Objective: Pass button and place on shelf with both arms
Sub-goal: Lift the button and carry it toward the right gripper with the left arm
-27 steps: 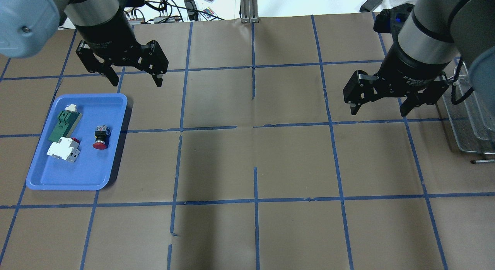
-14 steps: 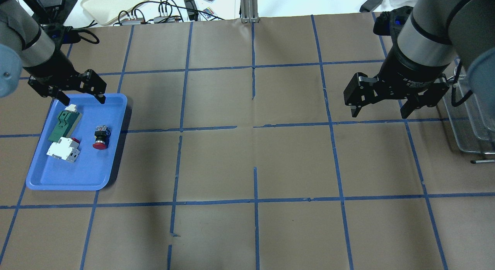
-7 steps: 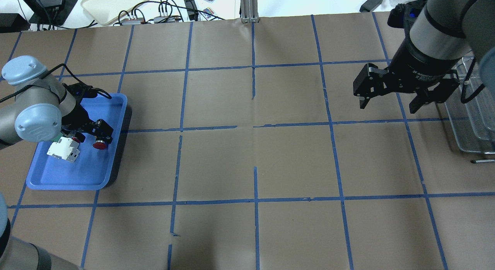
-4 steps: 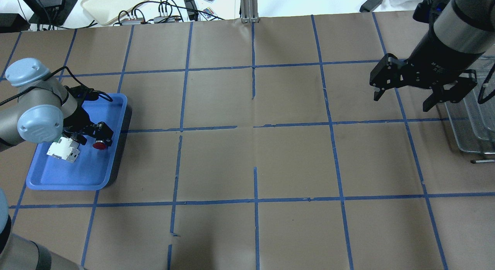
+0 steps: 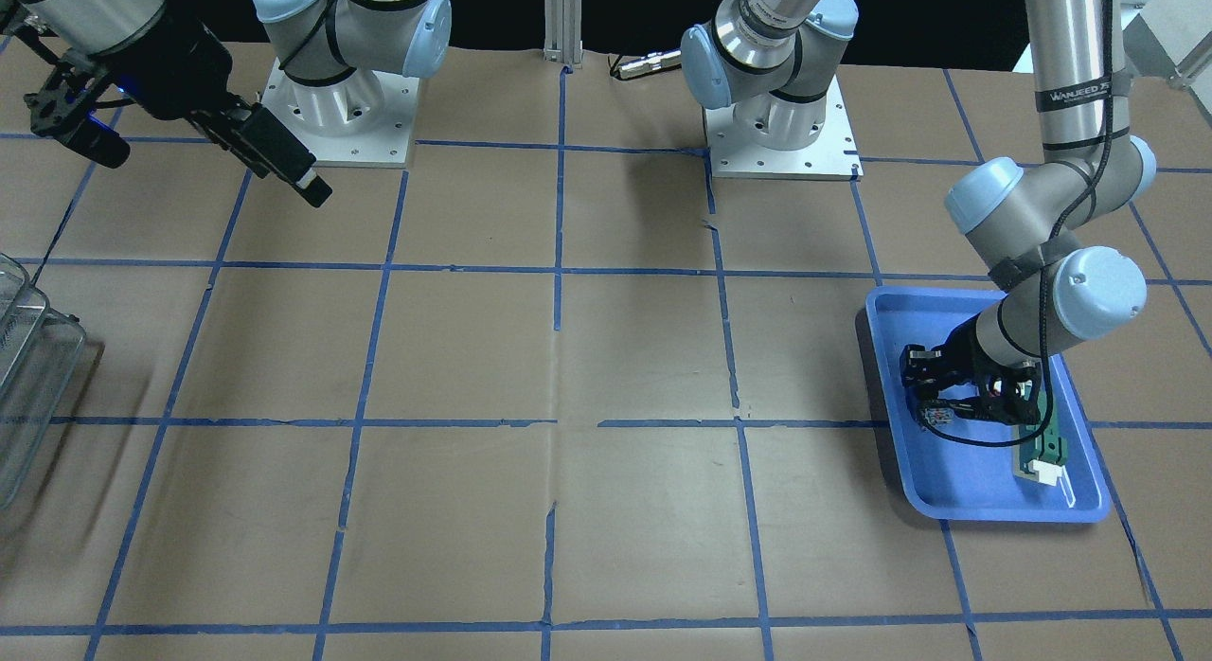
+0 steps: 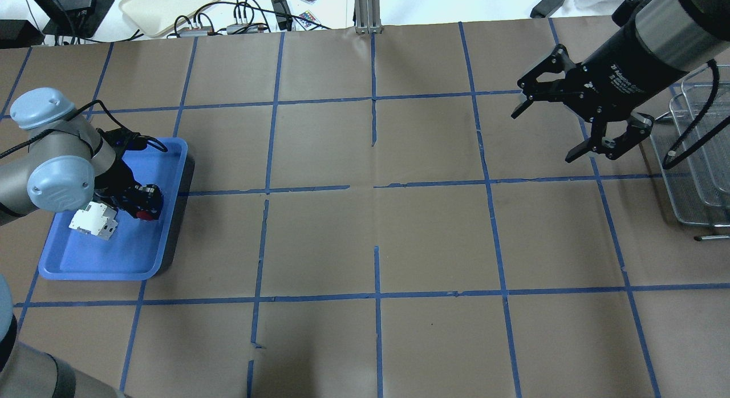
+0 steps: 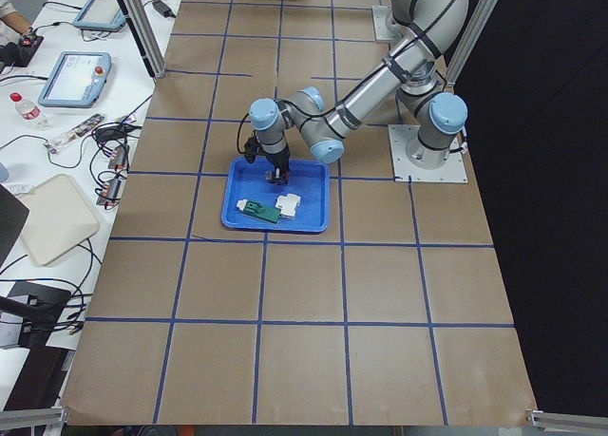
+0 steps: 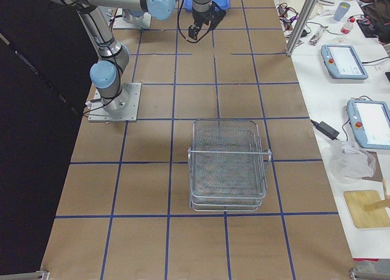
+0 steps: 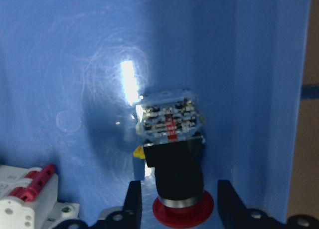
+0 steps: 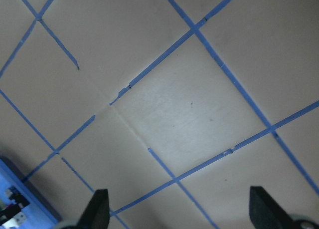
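Note:
The button (image 6: 147, 215) lies on its side in the blue tray (image 6: 108, 255), red cap toward the robot. In the left wrist view the button (image 9: 174, 159) shows its clear contact block, black collar and red cap. My left gripper (image 9: 178, 189) is down in the tray and straddles the cap, with thin gaps at both fingers, so it is open; it also shows in the overhead view (image 6: 140, 203). My right gripper (image 6: 540, 137) is open and empty, held high at the table's right. The wire shelf (image 6: 693, 175) stands at the right edge and shows fully in the right view (image 8: 228, 164).
A white block with red marks (image 6: 94, 220) lies in the tray just left of the button. A green-and-white flat part (image 5: 1042, 448) lies under the left wrist. Brown paper with blue tape lines (image 6: 376, 215) covers the table between tray and shelf.
The left arm came down into the tray and its fingers have drawn in around the button. The right gripper has turned and tilted, staying open near the shelf.

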